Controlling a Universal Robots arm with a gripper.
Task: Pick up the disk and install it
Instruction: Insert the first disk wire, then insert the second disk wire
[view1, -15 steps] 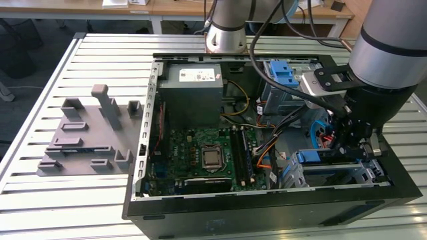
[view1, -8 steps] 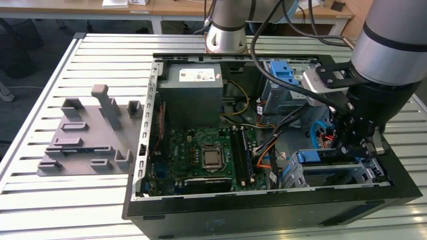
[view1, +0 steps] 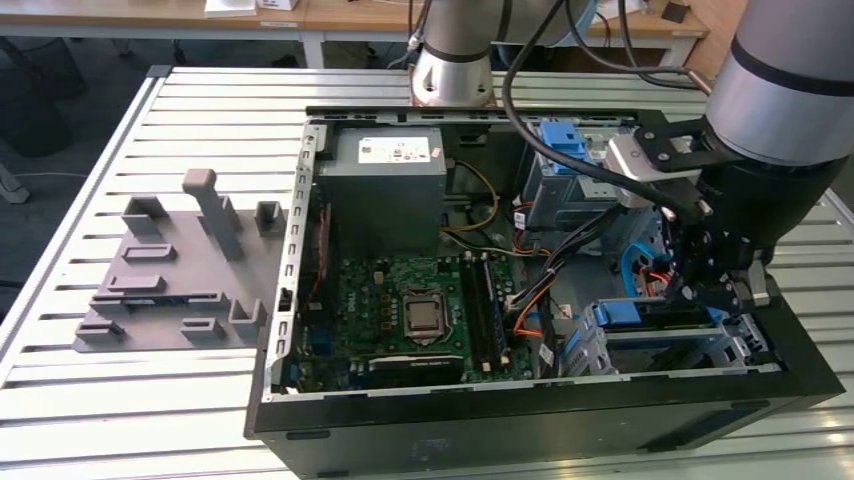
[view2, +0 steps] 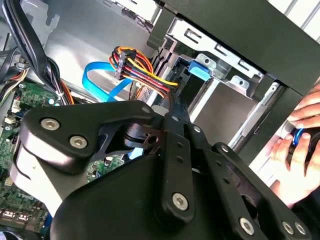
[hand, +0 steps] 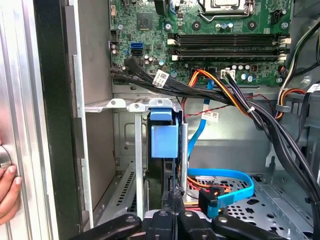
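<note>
Slatted table (view1: 160, 400); disk (hand: 164, 142) half hidden in bay.

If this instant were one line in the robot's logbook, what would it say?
pincer: shut beside disk, low inside open computer case | disk: standing on edge in metal drive bay | person's hand: on case's outer side

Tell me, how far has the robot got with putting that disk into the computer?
Done: the flat disk in its blue plastic carrier stands on edge inside the grey metal drive cage of the open black computer case. In hand: the black gripper sits at the disk's near edge. Left: I cannot tell whether it is fully seated.
</note>
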